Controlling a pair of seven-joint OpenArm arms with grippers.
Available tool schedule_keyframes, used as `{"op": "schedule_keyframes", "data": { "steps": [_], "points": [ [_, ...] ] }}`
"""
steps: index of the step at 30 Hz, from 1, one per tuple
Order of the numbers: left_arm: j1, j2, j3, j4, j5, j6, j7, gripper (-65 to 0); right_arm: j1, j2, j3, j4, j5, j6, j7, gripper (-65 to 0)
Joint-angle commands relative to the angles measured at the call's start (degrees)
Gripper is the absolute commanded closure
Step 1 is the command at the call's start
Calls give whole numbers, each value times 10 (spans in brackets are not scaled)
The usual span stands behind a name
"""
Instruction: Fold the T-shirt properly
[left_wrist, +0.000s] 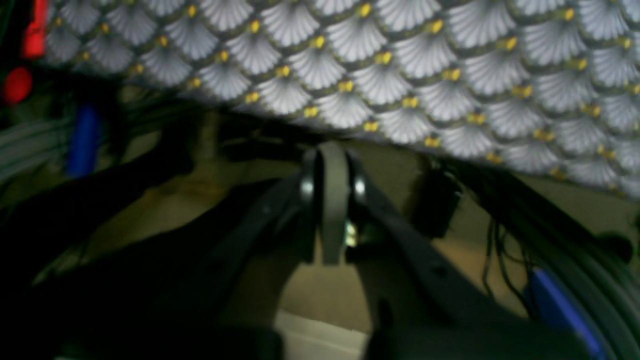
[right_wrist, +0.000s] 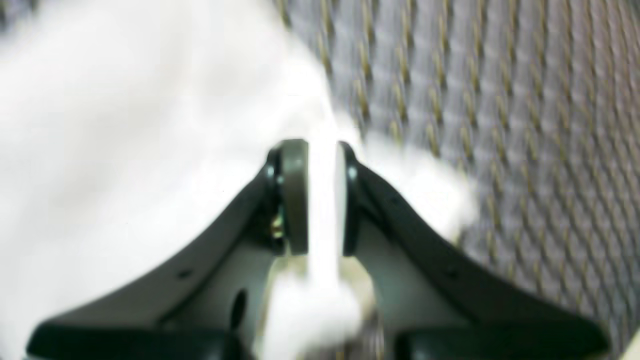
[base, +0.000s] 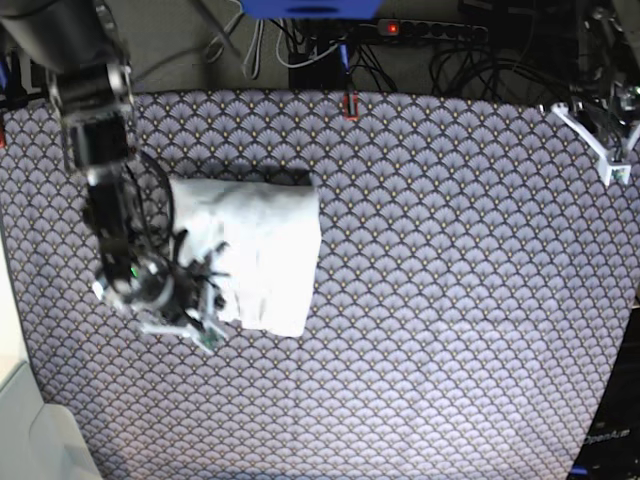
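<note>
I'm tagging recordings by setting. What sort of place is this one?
Probably a robotics lab bench, not a home: a table under a fan-patterned cloth, a power strip with tangled cables behind it, and a T-shirt gripped by the right gripper.

right gripper (right_wrist: 315, 200) low, jaws pinched nearly together; left gripper (left_wrist: 332, 200) closed, withdrawn

Black curved gripper (right_wrist: 320, 200) arms carry grey pads (right_wrist: 294, 195) (small shiny screws).
</note>
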Motion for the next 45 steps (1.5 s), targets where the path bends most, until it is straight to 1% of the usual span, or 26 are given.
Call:
{"op": "schedule_keyframes", "data": {
  "steps": [1, 3, 6, 8, 11, 13, 15, 18, 20, 23, 25, 27, 29, 32, 33, 35, 38, 40, 42, 43, 45],
  "points": [
    [4, -16, -3, 7, -20, 0, -3, -3, -2, 12, 9, 57, 14, 0, 4, -81],
    [15, -31, -3, 6, -45, 0, -3, -3, -60, 35, 32, 139, 14, 0, -37, -81],
    [26, -37, -4, 6, -49, 0, -3, -3, -148, 57, 88, 243, 14, 0, -78, -81],
    [44, -34, -12, 6, -50, 0, -3, -3, -216, 67, 137, 304, 14, 0, -93, -80],
    [67, -33, -17, 5, -49, 0, -3, -3, -302, 71, 211, 361, 14, 0, -99, -80],
    [102, -32, -15, 5, -49, 0, -36, -3, -367, 68, 258, 379, 14, 0, -94, -80],
    [137, -25, -6, 4, -52, 0, -68, -3, -425, 63, 286, 383, 15, 0, -93, -78],
    [177, -14, 19, -23, -49, 1, -106, -3, -494, 47, 328, 382, 15, 0, -92, -78],
    [189, -12, 52, -55, -49, 6, -122, -3, -530, 35, 347, 382, 15, 0, -87, -78],
    [193, -12, 116, -140, -49, 7, -167, -3, -593, 19, 383, 380, 15, 0, -52, -78],
    [190, -13, 152, -205, -49, 8, -223, -3, -626, 7, 399, 364, 14, 0, -14, -78],
    [168, -13, 184, -262, -49, 8, -279, -3, -639, 2, 410, 328, 14, 0, 21, -78],
    [134, -13, 227, -331, -45, 8, -328, -3, -637, -2, 408, 264, 12, 0, 50, -78],
    [75, -8, 284, -418, -6, 8, -375, -3, -596, -4, 399, 144, -15, 0, 96, -78],
    [57, 3, 303, -443, 9, 8, -386, -3, -579, -5, 395, 99, -36, 0, 110, -77],
    [25, 28, 321, -482, 45, 8, -396, -3, -540, -12, 393, 5, -75, 0, 136, -77],
    [-26, 72, 318, -544, 114, 8, -398, -3, -486, -16, 395, -123, -117, 0, 191, -77],
    [-71, 100, 303, -613, 162, 9, -398, -3, -453, -14, 392, -214, -143, 0, 235, -77],
    [-109, 122, 282, -680, 198, 9, -400, -3, -418, -12, 391, -303, -155, 0, 285, -77],
    [-127, 132, 271, -716, 213, 9, -407, -3, -400, -5, 391, -354, -157, 0, 317, -77],
    [-156, 139, 252, -781, 233, 9, -447, -2, -369, 6, 391, -462, -157, 0, 388, -78]
  ]
}}
